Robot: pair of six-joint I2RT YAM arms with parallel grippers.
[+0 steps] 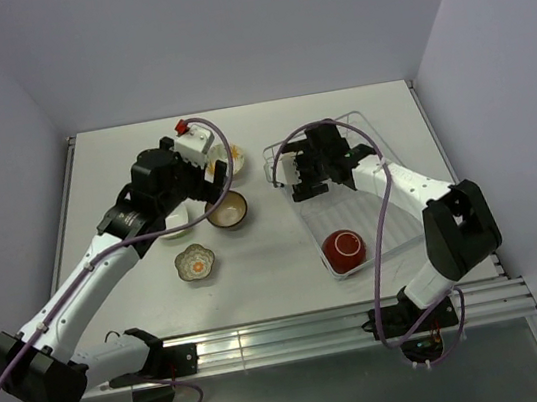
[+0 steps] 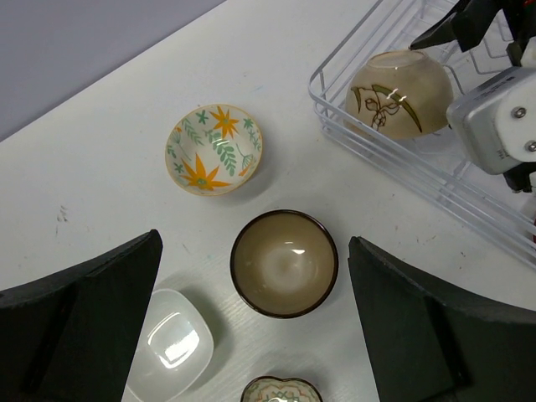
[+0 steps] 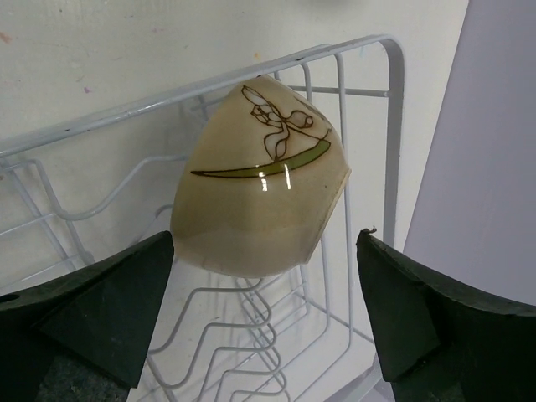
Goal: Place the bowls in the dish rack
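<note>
On the left of the desk we see the white squarish bowl and the flower-shaped bowl nearest us. The left fingers are spread wide above the dark brown bowl, holding nothing. The cream bowl sits farther off. A strip of bare desk separates them from the dish rack. At its far end the right fingers stand open either side of the yellow-green bowl, which is tipped against the wires. The red bowl lies at the near end.
</note>
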